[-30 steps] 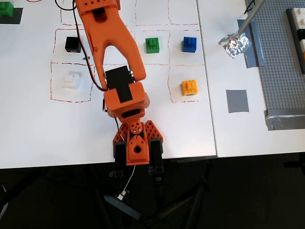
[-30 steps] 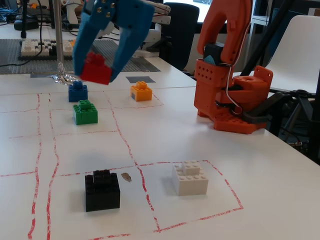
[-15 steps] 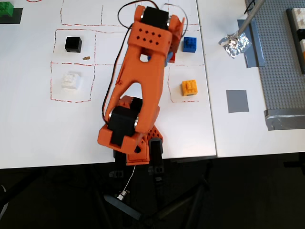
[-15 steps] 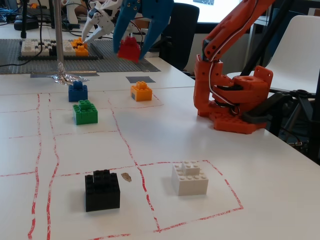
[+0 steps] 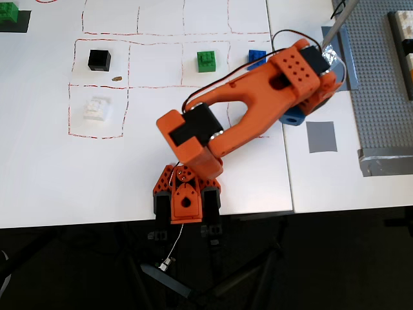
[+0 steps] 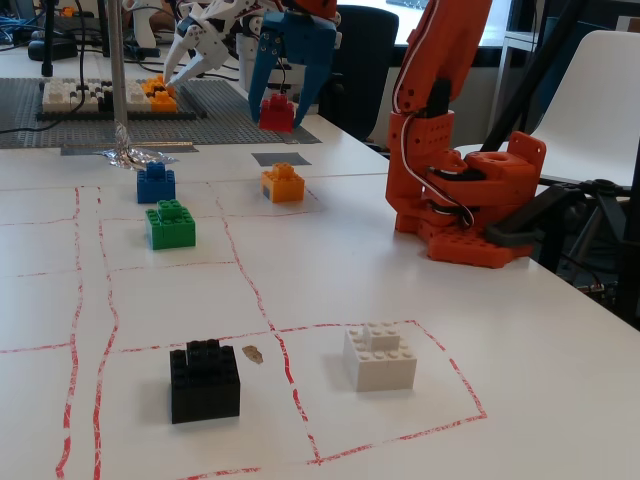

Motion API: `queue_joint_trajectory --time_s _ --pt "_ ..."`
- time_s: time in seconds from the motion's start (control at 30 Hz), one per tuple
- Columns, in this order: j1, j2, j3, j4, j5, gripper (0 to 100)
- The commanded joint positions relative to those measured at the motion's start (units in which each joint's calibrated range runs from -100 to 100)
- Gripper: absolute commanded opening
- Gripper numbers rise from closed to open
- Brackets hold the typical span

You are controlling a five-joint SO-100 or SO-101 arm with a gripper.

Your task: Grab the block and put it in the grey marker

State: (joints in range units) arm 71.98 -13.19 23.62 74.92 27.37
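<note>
nearest the camera in the fixed view sat a black brick (image 6: pixel 204 381) and a white brick (image 6: pixel 380 356), each inside red drawn squares, well apart from the action. farther back stood the green brick (image 6: pixel 170 224), then the blue brick (image 6: pixel 155 183) and an orange brick (image 6: pixel 283 183). just behind the orange one lay the grey marker (image 6: pixel 280 158), flat and bare. beyond and above it hung the gripper (image 6: pixel 280 108), its blue fingers closed on the block (image 6: pixel 276 111), which was held clear of the table.

from overhead the arm hid the block entirely; only a blue part of the gripper showed just left of the grey marker (image 5: pixel 321 136).

the main risk looked like a misplaced drop. in the fixed view the block seemed to hang behind the patch rather than squarely over it, and the overhead view put the gripper's end beside its upper left edge. letting go there would likely land the block partly or wholly off the patch. released from that height, it could also bounce or tip. coming down short could bump the orange brick, which sat near the marker.
</note>
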Motion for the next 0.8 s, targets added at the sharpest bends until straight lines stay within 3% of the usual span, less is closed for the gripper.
queue_joint_trajectory --time_s 0.0,0.5,0.77 --pt "3.23 1.95 -11.29 -1.37 2.3 0" --pt "11.08 14.53 -18.37 -7.08 12.45 0" --pt "12.58 19.27 -19.73 -7.08 14.07 0"
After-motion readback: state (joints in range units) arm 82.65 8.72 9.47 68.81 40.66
